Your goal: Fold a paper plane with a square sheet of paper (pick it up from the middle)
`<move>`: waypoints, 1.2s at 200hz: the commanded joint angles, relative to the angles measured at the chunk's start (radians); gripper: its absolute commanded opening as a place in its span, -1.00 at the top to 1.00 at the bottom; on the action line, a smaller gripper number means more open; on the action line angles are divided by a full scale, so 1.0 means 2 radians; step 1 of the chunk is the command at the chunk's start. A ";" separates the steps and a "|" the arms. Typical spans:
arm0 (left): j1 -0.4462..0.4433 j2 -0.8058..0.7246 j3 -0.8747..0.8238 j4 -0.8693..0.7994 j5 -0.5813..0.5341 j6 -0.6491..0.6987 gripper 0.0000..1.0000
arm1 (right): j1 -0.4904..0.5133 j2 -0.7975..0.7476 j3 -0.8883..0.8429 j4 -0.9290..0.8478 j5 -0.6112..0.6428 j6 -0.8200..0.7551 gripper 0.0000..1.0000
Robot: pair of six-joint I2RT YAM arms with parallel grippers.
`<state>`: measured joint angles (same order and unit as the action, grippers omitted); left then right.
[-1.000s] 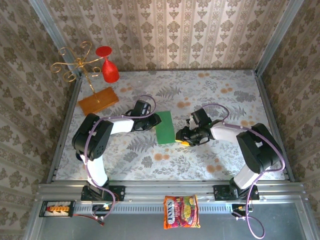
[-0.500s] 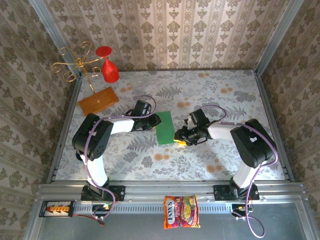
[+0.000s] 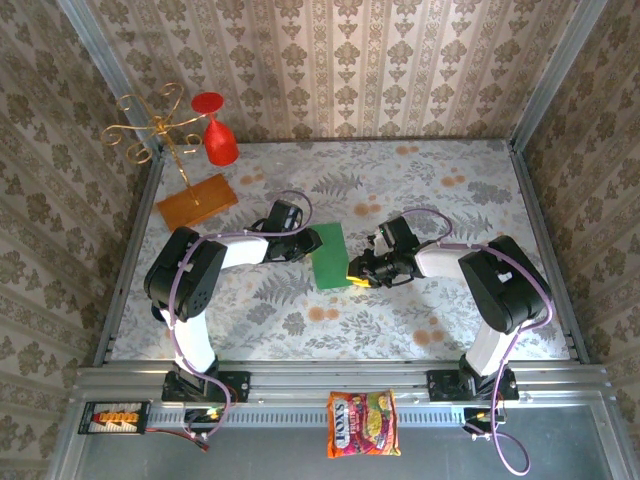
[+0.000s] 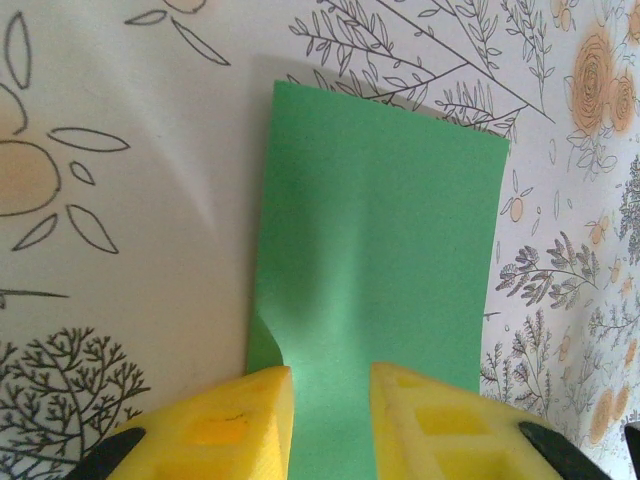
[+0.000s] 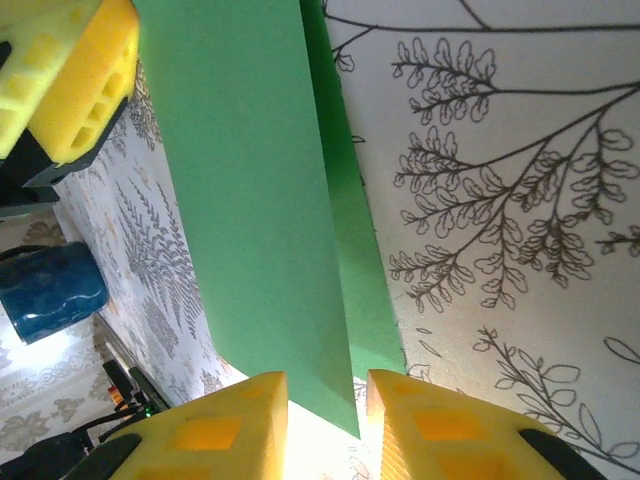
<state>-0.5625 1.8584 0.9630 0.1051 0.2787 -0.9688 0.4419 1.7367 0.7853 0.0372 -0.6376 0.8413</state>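
The green sheet [image 3: 330, 255] was lying pretty much mid-bench, already folded over into a long rectangle. It's plain matte paper with no print and crisp straight edges. From the left wrist cam, the sheet [image 4: 380, 230] looked smooth apart from a little buckle partway along the left edge, where a yellow finger [image 4: 225, 425] was nudging into it. From the right wrist cam, the top layer [image 5: 250, 200] stood a bit proud of the layer under it, so I could see both edges.

The left claw [image 3: 314, 243] sat at the sheet's left edge. Its jaws were narrow but apart, and the paper ran flat across the gap [image 4: 330, 405]. The right claw [image 3: 352, 272] was at the near right corner. It was also narrow, with that corner poking into the gap [image 5: 327, 420] and some bench still showing between the pads. In both cases I saw fingers apart, not a pinch.

The bench [image 3: 420, 190] has a pale cloth with a leaf-and-flower print. Everything else was well away from the paper:
- an orange-brown board [image 3: 196, 200] at the far left
- a curly gold wire rack [image 3: 150, 125] standing on that board
- a red glass [image 3: 216, 140] hanging upside down off the rack
- a snack packet [image 3: 362, 410] down on the metal rail between the arm bases

Nothing was crowding the sheet but the two claws. There was lots of bare cloth on the far and right sides, before the wallpapered walls close it in.
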 commanded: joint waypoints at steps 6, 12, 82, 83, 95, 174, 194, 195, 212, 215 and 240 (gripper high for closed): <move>-0.003 0.006 0.005 -0.023 -0.005 0.001 0.47 | -0.002 0.014 0.007 0.013 -0.024 0.006 0.47; -0.004 0.006 0.005 -0.022 -0.005 0.001 0.47 | -0.002 0.015 0.008 0.013 -0.028 0.006 0.46; -0.004 0.003 0.006 -0.022 -0.003 0.000 0.47 | -0.006 0.021 0.002 0.022 -0.034 0.013 0.62; -0.004 0.003 0.006 -0.022 -0.002 0.000 0.47 | -0.006 0.021 0.002 0.022 -0.034 0.013 0.62; -0.002 -0.002 0.008 -0.015 0.010 0.003 0.46 | -0.009 0.020 0.000 0.022 -0.033 0.015 0.69; 0.002 -0.018 0.025 -0.013 0.038 0.039 0.76 | -0.016 -0.010 -0.011 -0.011 -0.028 -0.002 0.95; 0.001 -0.004 0.026 -0.020 0.033 0.034 0.83 | -0.016 -0.017 -0.012 -0.014 -0.026 -0.003 0.97; 0.001 -0.004 0.026 -0.020 0.032 0.034 0.83 | -0.016 -0.018 -0.011 -0.013 -0.026 -0.003 0.97; 0.001 0.004 0.028 -0.035 0.022 0.034 0.88 | -0.015 -0.021 -0.010 -0.013 -0.028 -0.004 0.98; 0.001 0.005 0.029 -0.038 0.021 0.035 0.89 | -0.016 -0.021 -0.010 -0.013 -0.028 -0.005 0.98; 0.001 0.020 0.036 -0.052 0.022 0.039 0.92 | -0.016 -0.021 -0.006 -0.013 -0.034 -0.007 0.98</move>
<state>-0.5613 1.8637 1.0050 0.0654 0.3336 -0.9146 0.4129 1.7161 0.7731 0.0414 -0.6823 0.8444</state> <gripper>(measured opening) 0.048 0.041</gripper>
